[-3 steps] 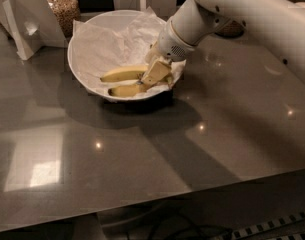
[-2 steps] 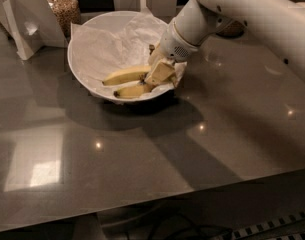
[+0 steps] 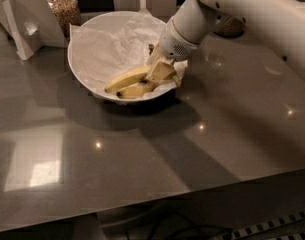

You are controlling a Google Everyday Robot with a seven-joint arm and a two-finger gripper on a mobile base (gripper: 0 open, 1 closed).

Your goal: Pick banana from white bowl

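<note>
Kitchen: grain jar (image 3: 64, 9); tool (image 3: 159, 75) in bowl (image 3: 73, 66)

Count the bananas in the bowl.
2. The longer banana lies in the white bowl near its front; the shorter banana sits just before it by the rim. The gripper covers their right ends, possibly hiding more.

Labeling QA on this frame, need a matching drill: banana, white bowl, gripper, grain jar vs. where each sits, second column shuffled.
Things:
1. banana
2. white bowl
3. gripper
4. grain jar

Places:
A. behind the bowl, toward the far left of the view
B. on the grey table, lined with crumpled white paper
C. lying on the paper in the bowl's near side
D. down in the bowl, at one end of the banana

Pairs: 1-C, 2-B, 3-D, 4-A.
</note>
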